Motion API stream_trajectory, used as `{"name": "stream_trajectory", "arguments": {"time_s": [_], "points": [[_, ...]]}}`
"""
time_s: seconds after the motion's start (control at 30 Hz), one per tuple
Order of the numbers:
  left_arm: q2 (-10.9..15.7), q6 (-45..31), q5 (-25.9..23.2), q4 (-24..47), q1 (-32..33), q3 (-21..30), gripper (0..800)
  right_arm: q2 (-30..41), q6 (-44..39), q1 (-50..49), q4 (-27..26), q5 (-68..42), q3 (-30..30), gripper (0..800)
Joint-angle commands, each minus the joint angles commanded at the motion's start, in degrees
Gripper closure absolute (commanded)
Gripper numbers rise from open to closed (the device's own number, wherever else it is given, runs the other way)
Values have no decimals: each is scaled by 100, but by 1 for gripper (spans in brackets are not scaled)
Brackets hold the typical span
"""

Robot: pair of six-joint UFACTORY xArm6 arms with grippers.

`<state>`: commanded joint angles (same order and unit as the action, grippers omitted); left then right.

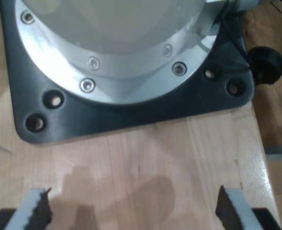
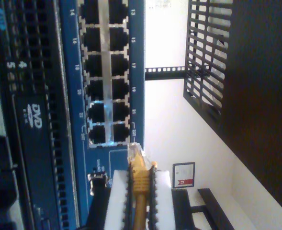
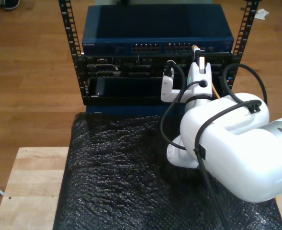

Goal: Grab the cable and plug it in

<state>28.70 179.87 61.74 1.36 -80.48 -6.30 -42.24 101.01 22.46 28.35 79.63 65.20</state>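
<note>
The big white arm (image 3: 231, 143) takes up the exterior view's right, reaching over a sheet of black bubble wrap (image 3: 117, 177) that covers most of a pale wooden table (image 3: 30, 182). Beyond the table stands a black equipment rack (image 3: 83, 81), the main holder in the scene. In its top bay sits a blue network switch (image 3: 157, 28) with rows of ports along its front; below it are darker units with vent slots, one marked with a DVD logo (image 2: 35, 117).

In the second wrist view the switch's port block (image 2: 105, 72) shows close up, two columns of sockets with numbers beside them. All the sockets I can see there look dark and unfilled.

My second gripper (image 2: 140, 201) is pinching the cable (image 2: 140, 184): its two white-padded fingers (image 2: 117, 201) press against the yellow boot from both sides. The clear plug (image 2: 133, 152) at the tip sticks out past the fingers and sits just beside the blue face of the switch, next to the last numbered pair of sockets; whether it touches the panel I cannot tell. In the exterior view the same gripper is raised at the switch's front, toward that view's right.

My first gripper (image 1: 131, 208) is spread wide, gripping nothing, with its two fingers well apart above bare wood. Ahead of it lies a dark base plate (image 1: 131, 115) with bolt holes, carrying a round silver arm base (image 1: 112, 48).
</note>
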Motion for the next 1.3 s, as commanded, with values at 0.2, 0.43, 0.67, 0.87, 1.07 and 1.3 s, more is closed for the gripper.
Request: {"name": "stream_trajectory", "arguments": {"time_s": [0.2, 0.43, 0.67, 0.87, 1.07, 1.3], "points": [[-9, 0, 0, 0, 0, 0, 0, -35, -9, -18, -9, -9, 18, 800], [0, 0, 0, 0, 0, 0, 0, -26, 0, -18, -35, -18, 9, 800], [0, 0, 0, 0, 9, 0, 0, -26, 0, -18, -53, -18, 0, 800], [0, 0, 0, 0, 0, 0, 0, -53, 0, -18, -62, -18, 26, 800], [-9, 0, 0, 0, 0, 0, 0, -88, -18, -18, -132, -18, 53, 800], [0, 0, 0, 0, 9, 0, 0, -97, -18, -18, -132, -18, 132, 800]]}}
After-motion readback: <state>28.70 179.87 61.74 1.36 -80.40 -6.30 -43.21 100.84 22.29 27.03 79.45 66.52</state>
